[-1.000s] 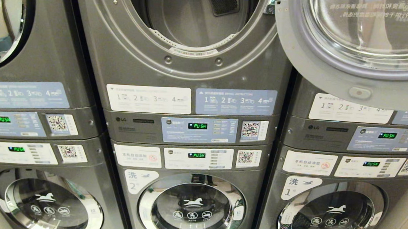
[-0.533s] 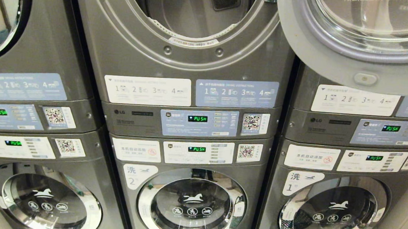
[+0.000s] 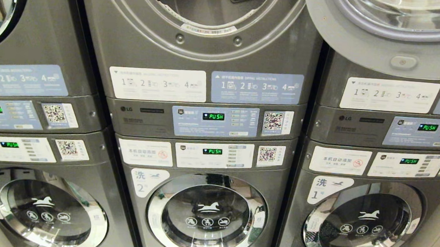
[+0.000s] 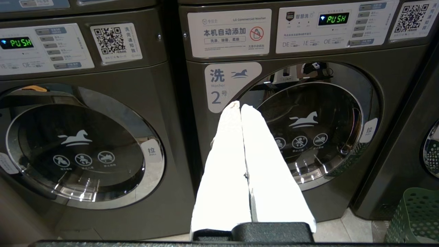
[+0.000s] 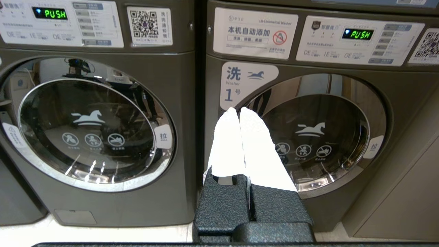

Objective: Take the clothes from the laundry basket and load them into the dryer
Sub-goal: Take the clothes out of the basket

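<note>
the dryer (image 3: pixel 206 42) sits top centre, its door (image 3: pixel 381 45) swung open, above the lg panel (image 3: pixel 205 120) reading "push". left gripper (image 4: pixel 240 107) and right gripper (image 5: pixel 239 110) are clenched empty before washers "2" (image 4: pixel 308 127) and "1" (image 5: pixel 315 133). green laundry basket (image 4: pixel 416 219) stands on the floor.

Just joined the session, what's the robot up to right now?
Nothing is being handled. The robot faces a row of grey stacked laundry machines; the middle upper dryer has its round door swung open to the right. Both arms are idle and low in front of the lower washers: the left gripper and right gripper are shut and empty. A green perforated plastic laundry basket sits on the floor; no clothes are visible.
</note>
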Robot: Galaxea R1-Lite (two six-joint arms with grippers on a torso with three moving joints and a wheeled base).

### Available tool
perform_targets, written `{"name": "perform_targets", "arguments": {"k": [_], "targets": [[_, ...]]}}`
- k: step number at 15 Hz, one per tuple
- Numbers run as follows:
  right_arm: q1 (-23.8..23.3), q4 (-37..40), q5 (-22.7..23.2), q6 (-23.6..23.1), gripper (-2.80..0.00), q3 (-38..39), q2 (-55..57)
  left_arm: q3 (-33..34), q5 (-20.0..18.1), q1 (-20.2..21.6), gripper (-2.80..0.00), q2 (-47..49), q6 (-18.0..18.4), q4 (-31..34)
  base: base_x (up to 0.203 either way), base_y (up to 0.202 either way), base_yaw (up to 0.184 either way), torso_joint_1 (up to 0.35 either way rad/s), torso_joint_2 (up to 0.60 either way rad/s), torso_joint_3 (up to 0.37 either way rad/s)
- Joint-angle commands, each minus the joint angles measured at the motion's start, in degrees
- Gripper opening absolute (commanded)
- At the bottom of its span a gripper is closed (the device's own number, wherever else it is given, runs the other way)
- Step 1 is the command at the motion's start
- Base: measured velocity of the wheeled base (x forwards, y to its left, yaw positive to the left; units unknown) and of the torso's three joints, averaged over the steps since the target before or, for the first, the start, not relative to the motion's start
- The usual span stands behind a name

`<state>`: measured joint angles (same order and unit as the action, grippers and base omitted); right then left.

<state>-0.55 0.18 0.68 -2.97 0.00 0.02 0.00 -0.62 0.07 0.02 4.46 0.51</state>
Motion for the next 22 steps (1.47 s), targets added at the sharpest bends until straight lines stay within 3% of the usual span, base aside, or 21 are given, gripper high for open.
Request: {"name": "perform_targets", "arguments": {"k": [1,12,22], "targets": [[0.0,0.0,0.0,0.1,-2.8,0.0,0.0,0.1,0.0,0.0,-2.8,0.0,0.0,0.0,0.0,0.0,0.0,-0.162,0.35,0.193],[0.0,-0.1,-0.6,2.4,-2.8,0.0,0.0,0.1,0.0,0.0,-2.8,0.0,0.0,0.0,0.0,0.0,0.0,-0.227,0.51,0.285],[0.0,-0.1,-0.4,1.8,-2.8,0.0,0.0,0.1,0.0,0.0,-2.8,0.0,0.0,0.0,0.0,0.0,0.0,-0.19,0.48,0.285]]}}
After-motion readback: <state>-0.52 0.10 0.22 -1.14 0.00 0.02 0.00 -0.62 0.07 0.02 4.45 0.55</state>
